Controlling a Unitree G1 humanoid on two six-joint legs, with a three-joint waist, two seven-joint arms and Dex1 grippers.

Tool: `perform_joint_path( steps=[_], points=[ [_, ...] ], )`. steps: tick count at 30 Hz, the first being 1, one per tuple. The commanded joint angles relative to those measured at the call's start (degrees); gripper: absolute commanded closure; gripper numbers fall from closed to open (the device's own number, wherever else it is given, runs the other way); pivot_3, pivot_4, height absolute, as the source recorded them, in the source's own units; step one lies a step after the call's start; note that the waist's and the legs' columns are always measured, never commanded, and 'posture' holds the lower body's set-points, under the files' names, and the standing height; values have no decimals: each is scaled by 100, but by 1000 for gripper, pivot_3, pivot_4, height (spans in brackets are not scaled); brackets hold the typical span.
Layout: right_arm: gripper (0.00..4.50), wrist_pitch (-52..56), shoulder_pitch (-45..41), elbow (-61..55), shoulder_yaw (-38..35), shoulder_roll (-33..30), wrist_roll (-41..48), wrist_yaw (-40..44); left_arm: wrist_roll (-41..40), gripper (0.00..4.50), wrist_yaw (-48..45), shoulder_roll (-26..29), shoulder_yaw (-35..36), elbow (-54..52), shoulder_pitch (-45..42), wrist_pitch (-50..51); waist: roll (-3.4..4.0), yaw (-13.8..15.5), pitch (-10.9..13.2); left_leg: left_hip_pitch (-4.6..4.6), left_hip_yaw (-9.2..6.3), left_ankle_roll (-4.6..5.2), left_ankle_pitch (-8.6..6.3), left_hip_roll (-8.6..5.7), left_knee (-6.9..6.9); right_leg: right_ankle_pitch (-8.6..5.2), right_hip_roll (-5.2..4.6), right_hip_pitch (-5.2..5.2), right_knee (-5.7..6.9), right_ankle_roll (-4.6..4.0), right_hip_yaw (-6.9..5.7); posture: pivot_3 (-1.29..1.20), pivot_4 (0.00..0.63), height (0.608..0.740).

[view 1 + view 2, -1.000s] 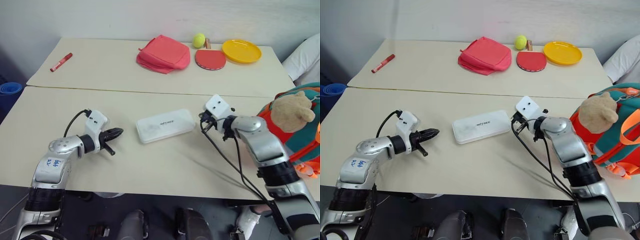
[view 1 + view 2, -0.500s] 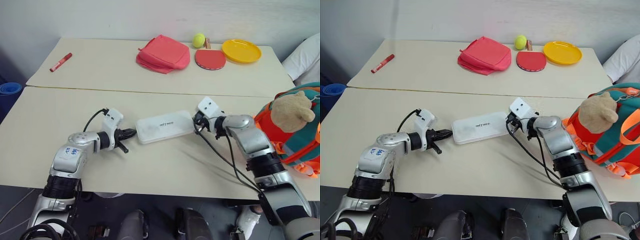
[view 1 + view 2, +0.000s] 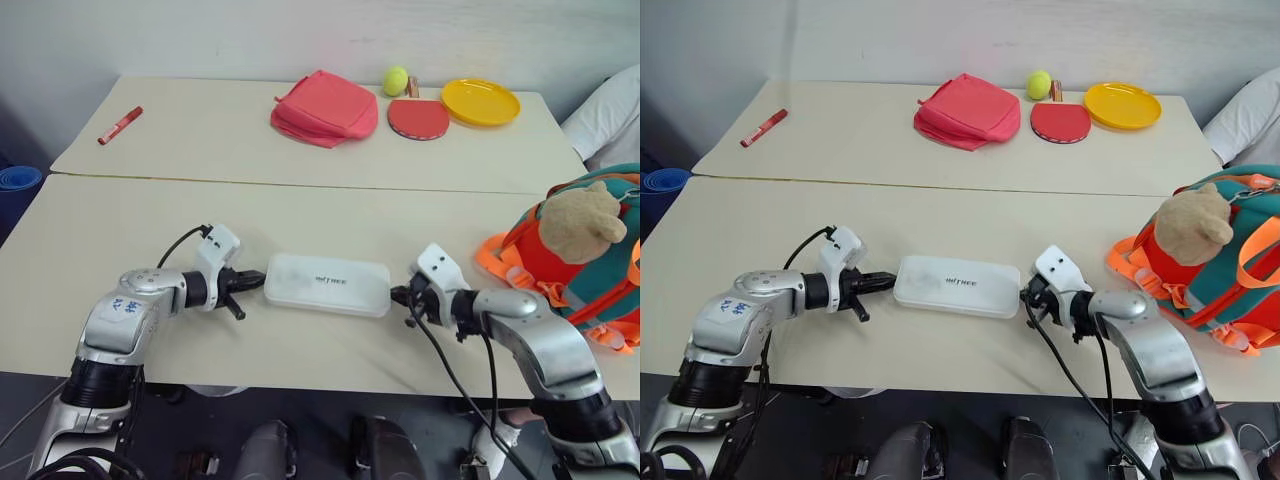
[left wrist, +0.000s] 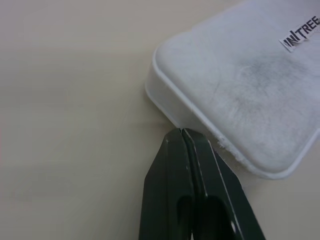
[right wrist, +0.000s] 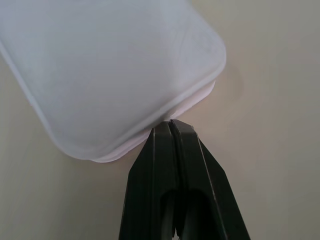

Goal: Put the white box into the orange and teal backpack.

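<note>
Left pincer (image 3: pixel 258 281): your two fingers pressed together, tips against the 9 o'clock end of the white box (image 3: pixel 327 285); nothing pinched.
Right pincer (image 3: pixel 398 295): fingers likewise pressed together, tips against the box's 3 o'clock end.
White box: flat on the near surface (image 3: pixel 90 250), braced between your two pincers.
Orange and teal backpack (image 3: pixel 585 265): at 3 o'clock of the box, plush bear on it.
Left wrist view: lettering on the lid (image 4: pixel 301 33).
Head views: pink pouch (image 3: pixel 324 107), paddle (image 3: pixel 419 117), yellow plate (image 3: pixel 481 101) at 12 o'clock.
</note>
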Motion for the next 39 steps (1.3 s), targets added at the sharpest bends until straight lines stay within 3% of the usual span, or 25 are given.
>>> perform_joint_path(
  steps=[1,8,10,13,16,21,23,26,33,39],
  points=[
    [4500,284,380,-745,-287,-134,303,-84,-459,4477,-268,82,104,-554,186,209,0,14,0,1,-1,-2,-2,0,0,0,0,0,-2,0,1,0,150,740],
    [4500,506,1043,-992,-756,-37,718,-249,-302,4477,-147,528,139,-275,338,488,0,14,0,3,-6,-5,-8,1,-2,-1,-1,0,-15,-2,0,0,150,740],
    [4500,435,1213,-982,-901,-159,784,-218,-654,3867,-338,751,367,31,194,1133,0,4,0,5,-5,-5,-9,1,-3,-3,0,-3,-12,-5,1,0,150,740],
    [4500,216,1461,-896,-984,-520,839,-34,-1119,2956,-426,1138,337,751,-403,3155,-2,14,0,7,-5,-4,-10,2,-3,-4,3,-3,-10,-7,0,0,150,740],
    [4500,-2,1515,-754,-903,-846,875,129,-1790,2065,-1094,1390,173,1056,-726,3819,-1,-8,-1,10,-2,-3,-15,1,-3,-5,7,-2,-9,-6,2,0,150,740],
    [4500,-608,1306,-305,-562,-1179,719,337,-2097,468,-988,760,308,2231,-1440,4157,-22,43,4,10,0,1,-13,-2,4,-6,7,0,-8,-5,4,0,150,740],
    [4500,-921,1093,-32,-361,-1228,592,392,-2171,42,-823,522,326,2582,-1628,4157,-33,38,2,11,-1,2,-12,-3,7,-6,4,2,-5,-4,5,0,150,740],
    [4500,-1632,728,444,298,-1555,-28,571,-2090,42,-489,235,280,2861,-1794,4157,-34,14,2,16,0,1,-12,-5,9,-5,0,6,-2,-3,8,0,150,740],
    [4500,-2055,-29,1037,912,-1219,-348,657,-1745,42,137,-430,405,3401,-2036,4152,-51,7,-10,37,1,-8,-8,-1,10,-5,1,23,2,-3,10,0,150,740],
    [4500,-2025,-314,1166,1061,-843,-394,676,-2033,42,433,-897,488,3620,-2180,4157,-61,38,-18,47,-5,-29,-17,-4,10,-5,-7,34,4,-3,9,0,150,740]
  ],
)
